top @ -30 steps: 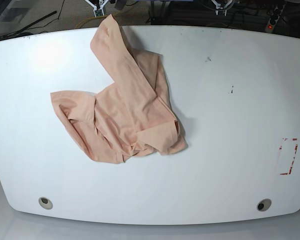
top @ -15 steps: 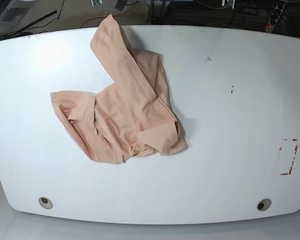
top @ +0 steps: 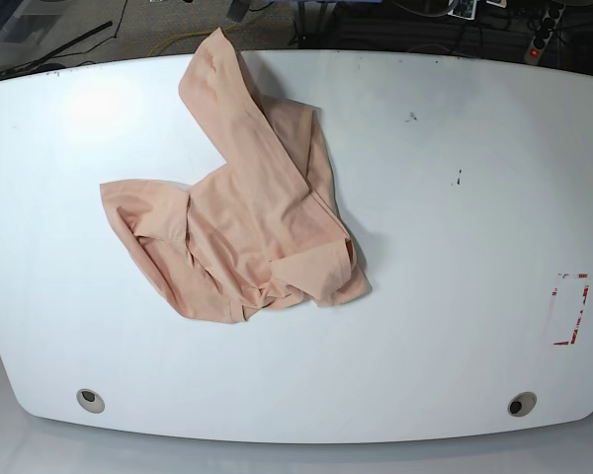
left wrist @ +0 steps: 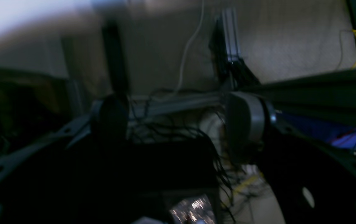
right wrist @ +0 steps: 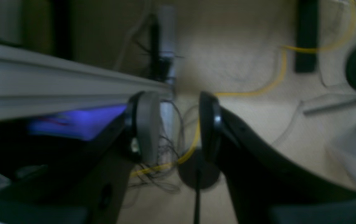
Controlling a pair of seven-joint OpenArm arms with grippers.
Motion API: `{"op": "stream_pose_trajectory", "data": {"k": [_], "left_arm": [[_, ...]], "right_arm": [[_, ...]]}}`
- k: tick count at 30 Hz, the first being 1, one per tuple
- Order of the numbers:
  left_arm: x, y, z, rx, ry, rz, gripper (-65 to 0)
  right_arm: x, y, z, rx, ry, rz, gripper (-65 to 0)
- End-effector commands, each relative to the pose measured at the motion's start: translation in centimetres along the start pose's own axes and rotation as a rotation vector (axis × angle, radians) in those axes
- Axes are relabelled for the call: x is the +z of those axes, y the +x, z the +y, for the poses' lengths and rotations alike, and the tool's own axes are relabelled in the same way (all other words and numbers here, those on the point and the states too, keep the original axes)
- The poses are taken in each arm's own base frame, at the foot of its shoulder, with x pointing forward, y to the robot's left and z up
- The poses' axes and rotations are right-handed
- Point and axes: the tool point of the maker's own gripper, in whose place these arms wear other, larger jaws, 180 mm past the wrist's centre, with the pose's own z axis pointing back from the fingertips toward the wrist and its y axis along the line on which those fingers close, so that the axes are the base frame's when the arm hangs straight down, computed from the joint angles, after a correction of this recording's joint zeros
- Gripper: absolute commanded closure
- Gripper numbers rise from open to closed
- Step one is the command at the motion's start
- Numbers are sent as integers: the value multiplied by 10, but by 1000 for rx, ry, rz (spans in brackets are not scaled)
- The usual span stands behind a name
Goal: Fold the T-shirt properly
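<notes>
Opening stage of folding. The T-shirt (top: 245, 217) lies crumpled on the white desk (top: 445, 296), left of centre in the base view, one long strip of cloth running up to the far edge and the rest bunched in overlapping folds. No fold has been made; judged from this, the step in hand is the approach before spreading the garment flat. Neither arm appears over the desk. The left end effector (left wrist: 181, 124), seen from its wrist camera, has its fingers wide apart and holds nothing; the right end effector (right wrist: 178, 124) has its fingers apart by a narrower gap, also empty. Both face cables and floor. Next move: bring both arms over the desk, grasp two separate edges of cloth, and draw them apart.
</notes>
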Motion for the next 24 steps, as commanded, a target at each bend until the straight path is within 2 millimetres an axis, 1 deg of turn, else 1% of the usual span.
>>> {"op": "stream_pose_trajectory", "data": {"k": [1,4,6,8,9,12,13,14,19,24], "left_arm": [[8,14,3,11,9,-39,-440],[12,27,20,80,45,-76,-440],[13,35,27,120,57,-101,-440],[17,50,35,152,72,-142,-440],[18,54,38,154,77,-155,-440],[18,61,43,178,84,-178,-442],[16,65,45,183,87,-191,-442],[13,71,47,184,92,-209,-443],[8,82,54,188,111,-245,-446],[2,95,58,189,120,-285,-447]], "right_arm": [[17,28,7,-6,39,-55,-197],[26,56,12,-14,62,-120,-197],[29,71,15,-6,74,-154,-197],[32,90,20,16,95,-193,-197],[33,96,20,28,101,-204,-197],[33,124,22,52,114,-278,-197],[31,130,21,52,117,-296,-197],[27,142,20,67,119,-330,-198],[12,168,14,137,126,-358,-198],[-8,202,8,204,119,-372,-201]]}}
